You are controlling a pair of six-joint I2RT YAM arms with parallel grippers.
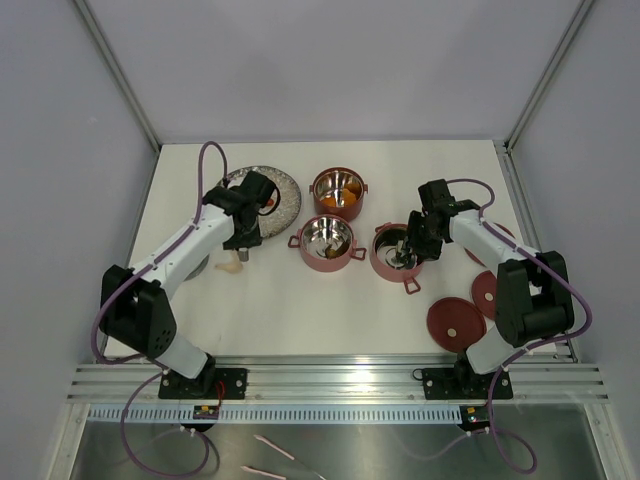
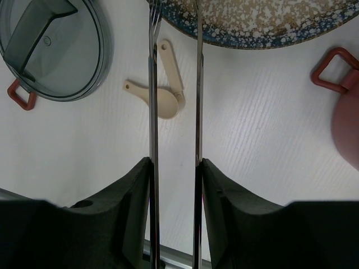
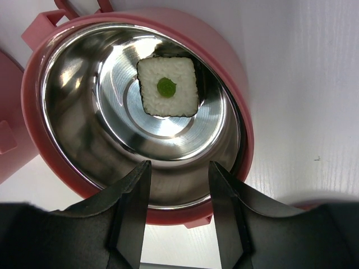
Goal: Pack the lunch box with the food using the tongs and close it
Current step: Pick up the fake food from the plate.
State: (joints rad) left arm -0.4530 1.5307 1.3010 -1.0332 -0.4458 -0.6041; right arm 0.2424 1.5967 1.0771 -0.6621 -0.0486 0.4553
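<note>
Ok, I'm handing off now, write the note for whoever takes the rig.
Left pincer: shut on the tongs, tips at the speckled plate edge.
Right pincer: open, empty, over the right tier.
Done: white square piece in right tier; orange food in back tier; some pieces in middle tier.
To do: any food on the plate (arm hides it), then fit the lids lying at right.
</note>
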